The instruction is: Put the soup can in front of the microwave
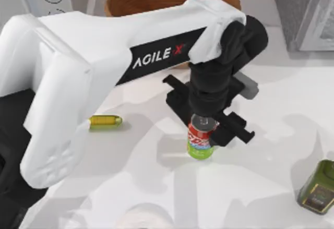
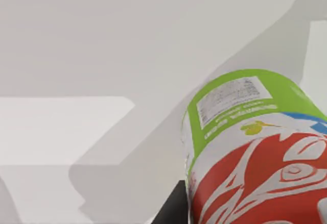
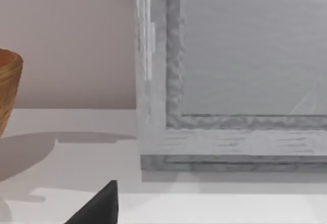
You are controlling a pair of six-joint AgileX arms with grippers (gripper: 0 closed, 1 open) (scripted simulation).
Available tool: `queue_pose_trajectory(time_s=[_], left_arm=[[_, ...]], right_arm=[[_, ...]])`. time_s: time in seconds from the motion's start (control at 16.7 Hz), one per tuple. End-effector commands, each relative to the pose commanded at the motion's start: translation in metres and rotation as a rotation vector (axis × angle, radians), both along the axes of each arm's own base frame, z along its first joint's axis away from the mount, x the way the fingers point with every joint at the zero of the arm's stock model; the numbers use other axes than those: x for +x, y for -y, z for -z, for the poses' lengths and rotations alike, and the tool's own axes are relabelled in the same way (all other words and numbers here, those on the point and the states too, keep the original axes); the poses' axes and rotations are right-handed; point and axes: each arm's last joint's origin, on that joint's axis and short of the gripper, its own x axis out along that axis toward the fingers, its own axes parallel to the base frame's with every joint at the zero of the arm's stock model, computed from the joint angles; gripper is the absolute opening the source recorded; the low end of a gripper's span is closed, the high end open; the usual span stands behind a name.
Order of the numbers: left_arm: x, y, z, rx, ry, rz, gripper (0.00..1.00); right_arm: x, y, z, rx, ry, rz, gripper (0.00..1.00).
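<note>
One soup can (image 1: 201, 140) stands upright just below the middle of the top view on the white bench (image 1: 261, 187), the left hand (image 1: 209, 130) clenched around its upper part, while the microwave (image 1: 305, 12) sits at the upper right corner.

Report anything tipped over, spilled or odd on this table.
Only the small yellow-green bottle lies on its side, at the table's left. The soup can stands upright under the left hand; the olive-green tin looks upright too. Nothing spilled.
</note>
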Motion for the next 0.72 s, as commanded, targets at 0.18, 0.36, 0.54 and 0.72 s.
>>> queue_pose_trajectory(time_s=[0.18,0.36,0.54,0.72], left_arm=[[0.0,0.0,0.0,0.0,0.0,0.0,0.0],[0.0,0.0,-0.001,0.0,-0.001,0.001,0.0],[0.001,0.001,-0.018,0.0,-0.002,0.001,0.0],[0.0,0.0,-0.038,0.002,-0.003,0.001,0.0]], right_arm=[[0.0,0.0,0.0,0.0,0.0,0.0,1.0],[0.0,0.0,0.0,0.0,0.0,0.0,1.0],[0.0,0.0,0.0,0.0,0.0,0.0,1.0],[0.0,0.0,0.0,0.0,0.0,0.0,1.0]])
